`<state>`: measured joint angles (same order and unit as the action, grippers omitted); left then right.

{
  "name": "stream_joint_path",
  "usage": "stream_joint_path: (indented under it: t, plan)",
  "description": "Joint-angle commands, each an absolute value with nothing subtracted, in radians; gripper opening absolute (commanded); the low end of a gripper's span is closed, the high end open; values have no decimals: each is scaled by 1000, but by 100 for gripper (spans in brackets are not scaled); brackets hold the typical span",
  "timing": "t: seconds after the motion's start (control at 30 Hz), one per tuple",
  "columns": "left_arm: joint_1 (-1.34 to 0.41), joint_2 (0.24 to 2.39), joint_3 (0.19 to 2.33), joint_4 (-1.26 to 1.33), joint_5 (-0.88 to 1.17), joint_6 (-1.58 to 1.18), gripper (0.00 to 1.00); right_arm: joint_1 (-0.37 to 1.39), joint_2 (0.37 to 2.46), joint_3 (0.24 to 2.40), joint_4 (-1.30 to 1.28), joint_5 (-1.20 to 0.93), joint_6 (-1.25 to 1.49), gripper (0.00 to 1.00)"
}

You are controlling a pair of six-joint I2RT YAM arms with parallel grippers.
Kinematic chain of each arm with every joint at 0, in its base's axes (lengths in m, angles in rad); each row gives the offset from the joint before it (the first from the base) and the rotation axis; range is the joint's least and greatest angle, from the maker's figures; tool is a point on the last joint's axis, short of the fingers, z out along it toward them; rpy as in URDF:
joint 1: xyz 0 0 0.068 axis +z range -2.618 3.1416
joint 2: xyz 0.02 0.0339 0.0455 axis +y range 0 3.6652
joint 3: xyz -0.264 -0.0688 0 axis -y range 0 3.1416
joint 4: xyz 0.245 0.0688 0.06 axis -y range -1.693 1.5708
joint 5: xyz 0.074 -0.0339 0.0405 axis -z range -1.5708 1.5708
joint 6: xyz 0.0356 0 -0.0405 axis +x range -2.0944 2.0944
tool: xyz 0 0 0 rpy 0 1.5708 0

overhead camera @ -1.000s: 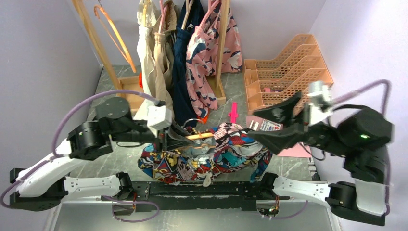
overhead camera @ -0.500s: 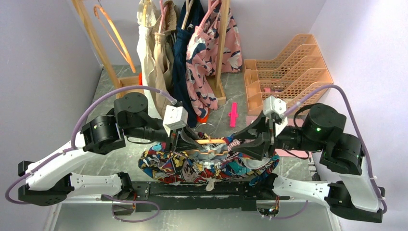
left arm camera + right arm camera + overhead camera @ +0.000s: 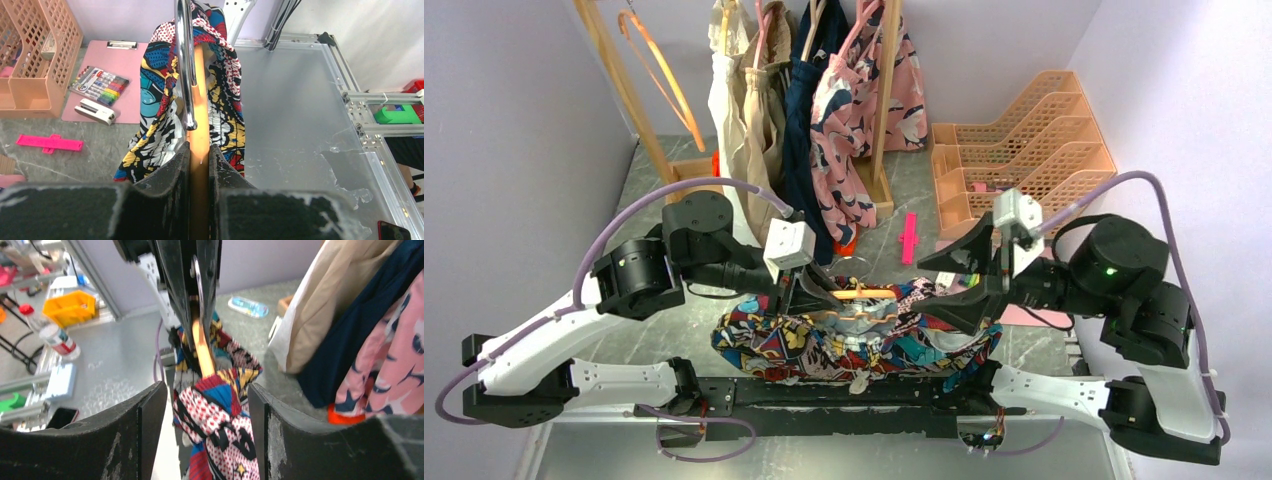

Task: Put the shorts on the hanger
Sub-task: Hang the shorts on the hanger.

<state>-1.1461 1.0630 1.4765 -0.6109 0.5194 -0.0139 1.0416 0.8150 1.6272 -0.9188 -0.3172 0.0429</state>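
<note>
1. Left of centre in the top view, the left gripper (image 3: 808, 291) is clamped on the hanger (image 3: 865, 294), with its fingers (image 3: 176, 170) pressed against both sides of the orange bar.
2. At centre, the shorts (image 3: 854, 340) are draped over that bar and bunch below it.
3. Right of centre, the right gripper (image 3: 939, 287) is spread wide, with the hanger's covered end in front of its fingers (image 3: 145, 420).
4. At upper right stand orange trays (image 3: 1024, 140).
</note>
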Motion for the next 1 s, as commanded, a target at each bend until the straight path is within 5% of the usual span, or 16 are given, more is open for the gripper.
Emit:
stream_joint_path:
  t: [0.0, 0.57, 0.77, 0.97]
  plan:
    - [-1143, 1070, 1502, -534, 551, 0, 7, 1040, 861, 1702, -780, -303, 76, 64]
    - [-1143, 1095, 1555, -578, 545, 16, 7, 1040, 994, 1610, -752, -455, 121, 52]
    - [-1143, 1101, 1577, -596, 536, 23, 7, 1040, 1008, 1599, -771, -482, 123, 33]
    - [-1143, 1107, 1593, -603, 529, 23, 7, 1041, 1022, 1609, -800, -492, 114, 35]
